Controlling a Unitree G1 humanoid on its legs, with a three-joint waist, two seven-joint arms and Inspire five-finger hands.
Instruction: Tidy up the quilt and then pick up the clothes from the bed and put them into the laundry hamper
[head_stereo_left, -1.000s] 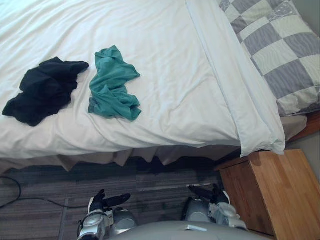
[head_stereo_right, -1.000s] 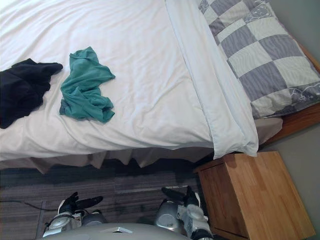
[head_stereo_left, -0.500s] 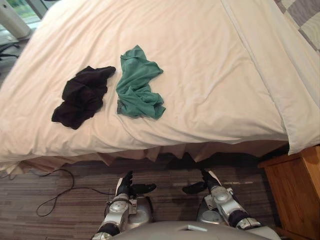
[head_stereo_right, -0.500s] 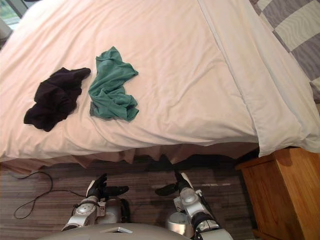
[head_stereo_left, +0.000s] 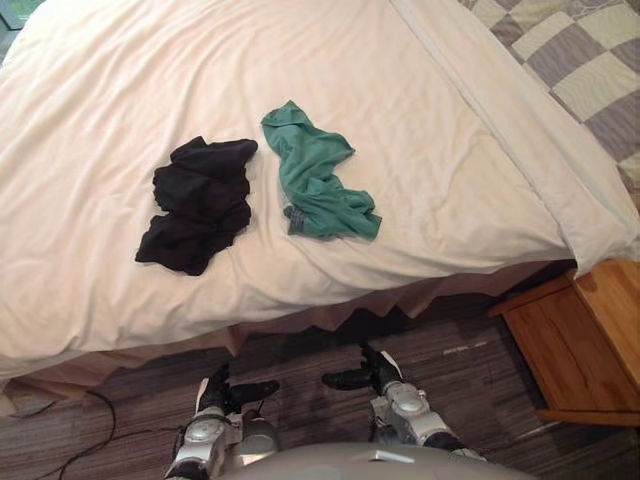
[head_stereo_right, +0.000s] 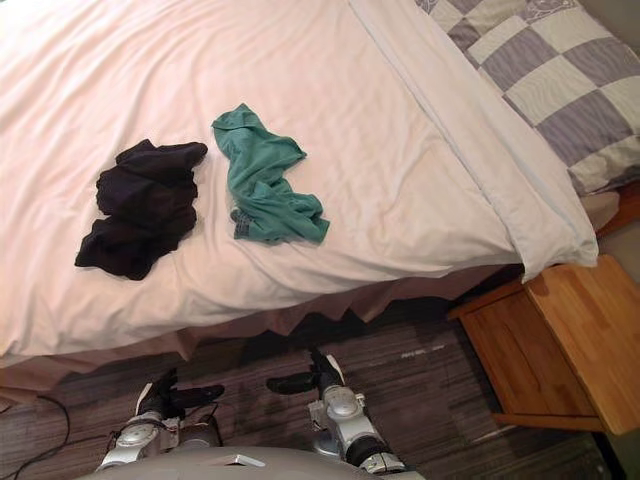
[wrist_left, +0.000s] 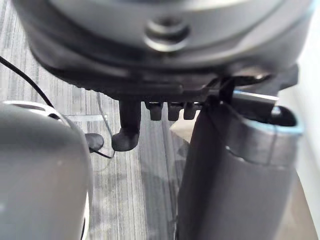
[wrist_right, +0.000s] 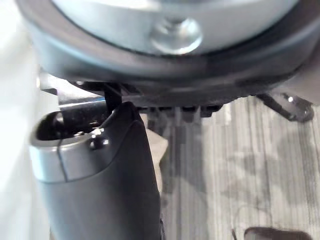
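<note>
Two garments sit on the quilt (head_stereo_left: 440, 140): black clothes (head_stereo_left: 198, 203) just beside a teal shirt (head_stereo_left: 318, 172). Left hand (head_stereo_left: 222, 390) and right hand (head_stereo_left: 368, 372) hang low over the floor (head_stereo_left: 470, 365), fingers loosely straight I think, gripping nothing.

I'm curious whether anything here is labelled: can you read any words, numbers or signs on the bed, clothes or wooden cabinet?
None. The green garment, black garment, quilt, checked pillow and wooden cabinet show no readable text.
</note>
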